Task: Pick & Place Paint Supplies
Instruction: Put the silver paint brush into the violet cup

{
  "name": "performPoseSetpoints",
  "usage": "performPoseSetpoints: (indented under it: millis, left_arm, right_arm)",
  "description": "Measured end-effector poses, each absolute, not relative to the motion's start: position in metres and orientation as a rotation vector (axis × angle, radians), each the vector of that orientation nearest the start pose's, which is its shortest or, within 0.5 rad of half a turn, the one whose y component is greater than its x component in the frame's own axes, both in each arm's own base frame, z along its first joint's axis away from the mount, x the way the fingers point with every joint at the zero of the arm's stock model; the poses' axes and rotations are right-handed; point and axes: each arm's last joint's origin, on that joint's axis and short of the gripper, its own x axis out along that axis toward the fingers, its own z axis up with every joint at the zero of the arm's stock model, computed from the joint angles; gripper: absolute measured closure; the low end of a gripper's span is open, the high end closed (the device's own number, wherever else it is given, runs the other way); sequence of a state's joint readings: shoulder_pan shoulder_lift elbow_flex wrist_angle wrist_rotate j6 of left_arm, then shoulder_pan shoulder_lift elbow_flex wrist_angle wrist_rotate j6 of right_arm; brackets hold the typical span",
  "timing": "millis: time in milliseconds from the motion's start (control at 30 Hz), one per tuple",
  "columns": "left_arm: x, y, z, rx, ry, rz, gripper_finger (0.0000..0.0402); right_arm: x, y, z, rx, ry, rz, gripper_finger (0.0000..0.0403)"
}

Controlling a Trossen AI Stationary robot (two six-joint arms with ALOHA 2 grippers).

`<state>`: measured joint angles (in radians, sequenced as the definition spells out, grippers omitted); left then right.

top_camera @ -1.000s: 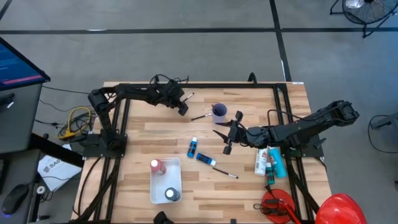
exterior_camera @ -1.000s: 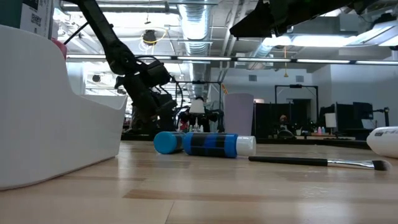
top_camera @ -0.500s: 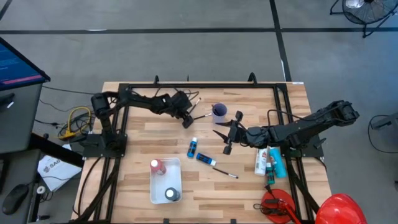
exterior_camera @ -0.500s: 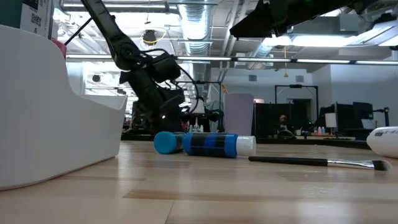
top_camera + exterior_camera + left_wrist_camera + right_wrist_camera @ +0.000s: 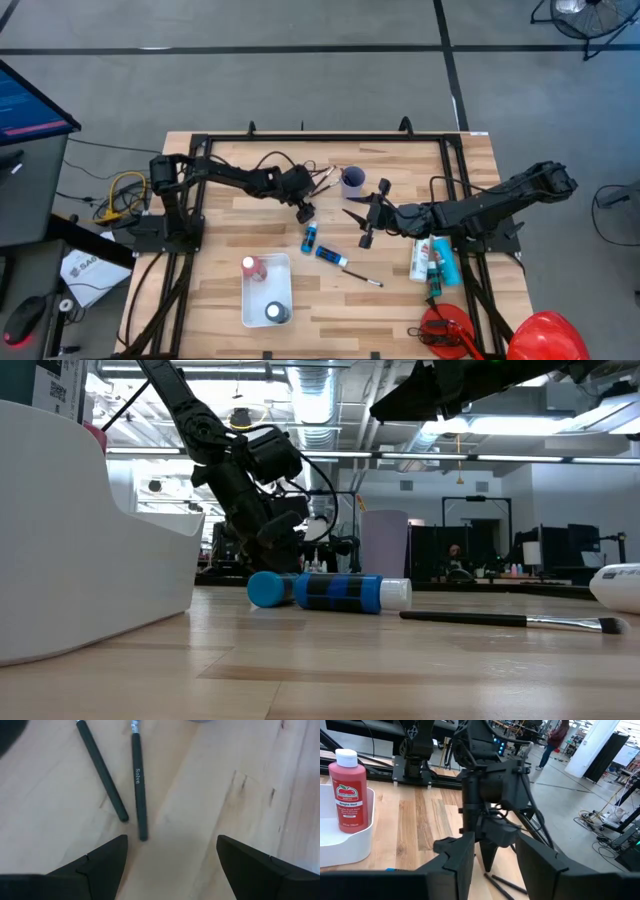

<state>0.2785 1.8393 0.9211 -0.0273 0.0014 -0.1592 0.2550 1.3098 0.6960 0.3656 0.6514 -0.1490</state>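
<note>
Pale wood planks run under everything on this tabletop [image 5: 220,215], framed by a black rail. My left claw [image 5: 306,210] reaches in from the left side toward the middle, its fingers [image 5: 102,865] spread apart and holding nothing; just ahead of them lie 2 brushes [image 5: 122,775], thin and dark-handled, side by side and nearly touching at their near ends, flat on the wood. From above those brushes [image 5: 325,180] sit near the far edge, just beside a small purple cup [image 5: 351,180]. My right claw [image 5: 366,222] hangs over the middle of the tabletop, released as well, its fingers [image 5: 455,855] parted with nothing between them. Between my 2 claws, slightly toward the near edge, a light blue bottle [image 5: 310,237] lies on its side, and just beside it a dark blue bottle [image 5: 330,256] with a white cap lies flat too; seen level with the wood, the 2 lie close together, the dark blue one in front. A third brush [image 5: 364,279] rests alone nearer the front edge. Toward the near left, a white tray [image 5: 247,300] holds a red bottle [image 5: 251,266] standing upright and a second bottle [image 5: 275,313] showing a white cap. Near the right edge, a white bottle [image 5: 419,259] and a teal bottle [image 5: 443,263] lie side by side, touching.
</note>
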Motion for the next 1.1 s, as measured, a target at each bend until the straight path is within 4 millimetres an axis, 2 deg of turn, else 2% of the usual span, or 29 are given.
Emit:
performPoseSetpoints:
  millis: [133, 300, 433, 600, 700, 900, 1100]
  left_arm:
    - [0.331, 0.092, 0.122, -0.187, 0.907, 0.427, 0.0103]
    - [0.33, 0.112, 0.127, -0.197, 0.854, 0.503, 0.0103]
    - [0.334, 0.129, 0.137, -0.241, 0.8, 0.527, 0.0103]
    - [0.345, 0.136, 0.154, -0.256, 0.733, 0.505, 0.0103]
    - [0.35, 0.137, 0.16, -0.252, 0.707, 0.499, 0.0103]
    - [0.351, 0.136, 0.161, -0.259, 0.707, 0.476, 0.0103]
    - [0.359, 0.114, 0.162, -0.304, 0.69, 0.44, 0.0103]
  right_arm:
    - [0.27, 0.052, 0.244, -0.256, 0.254, -0.378, 0.0268]
    - [0.27, 0.052, 0.244, -0.255, 0.252, -0.378, 0.0269]
    - [0.27, 0.052, 0.244, -0.255, 0.252, -0.378, 0.027]
    - [0.27, 0.052, 0.244, -0.254, 0.251, -0.378, 0.0267]
    - [0.27, 0.052, 0.244, -0.254, 0.251, -0.378, 0.0266]
    - [0.27, 0.052, 0.244, -0.254, 0.252, -0.378, 0.0266]
    - [0.27, 0.052, 0.243, -0.261, 0.265, -0.377, 0.0265]
